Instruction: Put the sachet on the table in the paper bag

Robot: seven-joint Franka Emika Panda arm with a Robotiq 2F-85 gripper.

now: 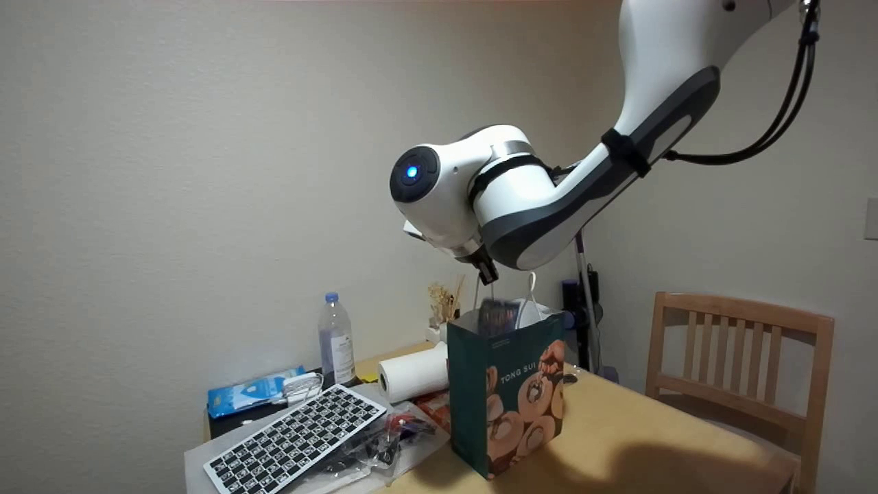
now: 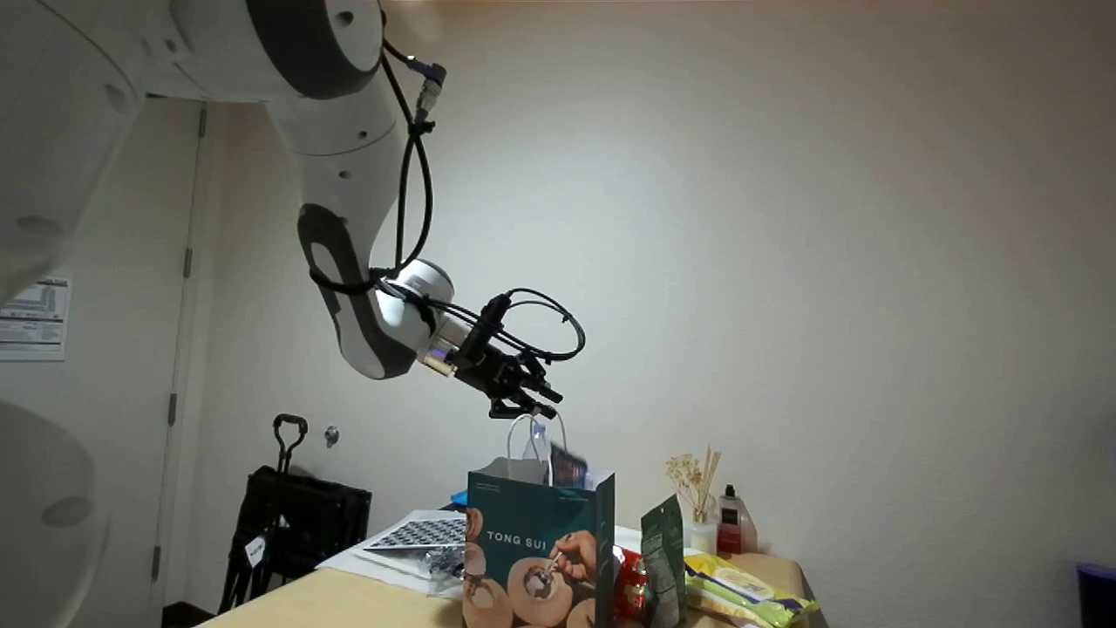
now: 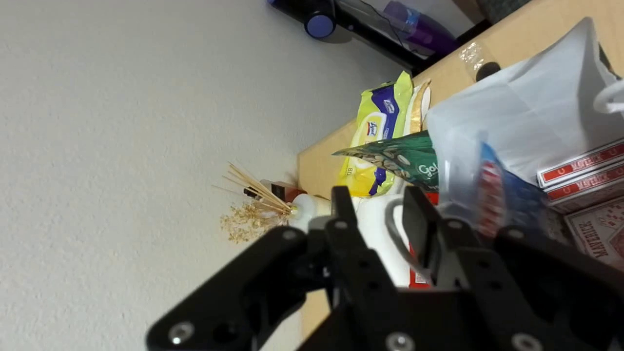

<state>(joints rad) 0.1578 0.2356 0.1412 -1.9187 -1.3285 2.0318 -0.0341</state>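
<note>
The teal-green paper bag (image 1: 511,398) stands upright on the tan table (image 1: 638,439), its white loop handles up. It also shows in an exterior view (image 2: 523,515), and its white inside in the wrist view (image 3: 526,117). The dark-blue sachet (image 1: 499,317) is at the bag's mouth, its upper part above the front rim and its lower part hidden; it also shows there (image 2: 568,468). In the wrist view the sachet (image 3: 516,200) is blurred, beside the fingers. My gripper (image 1: 488,278) is above the bag, open and empty; a handle loop (image 3: 397,229) shows near its fingers (image 3: 378,195).
Beside the bag are a white paper roll (image 1: 415,372), a green pouch (image 2: 664,558) and a yellow wipes pack (image 2: 741,593). A keyboard-like panel (image 1: 295,439), a bottle (image 1: 336,339) and a light-blue package (image 1: 250,392) lie farther along. Reed sticks (image 3: 263,192) stand behind.
</note>
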